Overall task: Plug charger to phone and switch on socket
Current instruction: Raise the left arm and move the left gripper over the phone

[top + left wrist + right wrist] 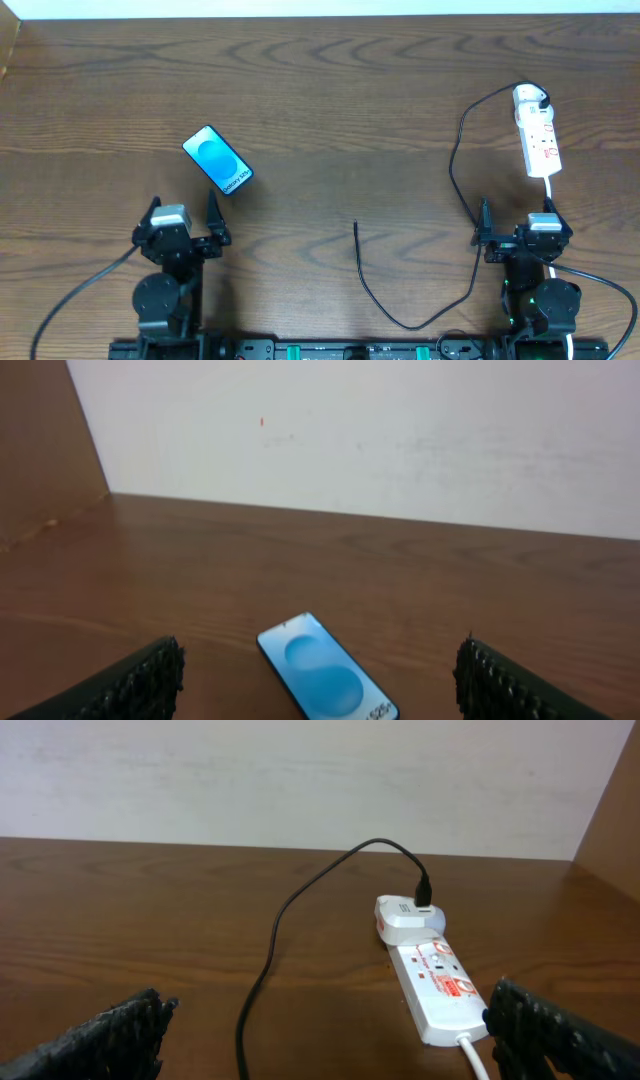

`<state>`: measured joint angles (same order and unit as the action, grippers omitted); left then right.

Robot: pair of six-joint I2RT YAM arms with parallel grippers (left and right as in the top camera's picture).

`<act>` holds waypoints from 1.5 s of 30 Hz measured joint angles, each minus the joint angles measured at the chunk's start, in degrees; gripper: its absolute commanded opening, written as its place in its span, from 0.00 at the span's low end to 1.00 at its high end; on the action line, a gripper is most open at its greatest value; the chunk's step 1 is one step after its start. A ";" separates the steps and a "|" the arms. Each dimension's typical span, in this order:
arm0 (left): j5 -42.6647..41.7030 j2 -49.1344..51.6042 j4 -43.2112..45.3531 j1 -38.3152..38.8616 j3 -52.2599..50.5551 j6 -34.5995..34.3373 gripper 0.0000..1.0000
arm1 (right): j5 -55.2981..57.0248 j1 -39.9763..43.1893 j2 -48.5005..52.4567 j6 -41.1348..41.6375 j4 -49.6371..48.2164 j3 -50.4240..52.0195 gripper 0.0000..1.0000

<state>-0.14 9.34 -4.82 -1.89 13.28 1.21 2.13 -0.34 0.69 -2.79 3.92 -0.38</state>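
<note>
My left gripper (pixel 183 202) is spread wide with nothing in it. Its two black fingers (pixel 135 682), rough and ribbed along the inner edges, sit at the bottom corners of the left wrist view. The phone (pixel 218 160) lies flat just ahead of them on the left half of the table (pixel 320 90), turned on a diagonal. It is a slim slab with rounded corners. Its glossy blue-cyan screen shows two darker circles, with small dark lettering at the near end.

My right gripper (pixel 517 212) is likewise open and empty. Ahead of it, towards the far right of the table, lies the power strip (pixel 435 988), a narrow bar of smooth white plastic with red marks on its top face. A white lead (pixel 476 1058) leaves its near end. I cannot tell how its switches are set. A rounded white adapter (pixel 403 918) sits in the far end of the strip.

From the adapter a thin black cable (pixel 455 165) arches up and left, then sweeps back towards me. It loops along the near edge of the table and ends in a small straight plug tip (pixel 356 227) near the table's middle. The tip lies on bare wood, well apart from the phone.

The table is dark brown wood with long wavy grain and a dull sheen. Behind it stands a plain, matt white wall (pixel 400 440).
</note>
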 measured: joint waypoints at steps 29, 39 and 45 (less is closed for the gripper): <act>0.46 66.55 -37.83 0.00 64.00 -10.27 0.87 | -0.22 0.00 0.00 0.00 0.04 0.00 0.99; 0.46 76.46 -41.66 0.00 65.79 -11.74 0.66 | -0.22 0.00 0.00 0.00 0.04 0.00 0.99; 0.44 76.46 -42.07 0.00 65.79 -13.77 0.98 | -0.22 0.00 0.00 0.00 0.04 0.00 0.99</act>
<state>0.30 85.80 -46.89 -1.89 79.07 -12.56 1.91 -0.34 0.69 -2.79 3.97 -0.38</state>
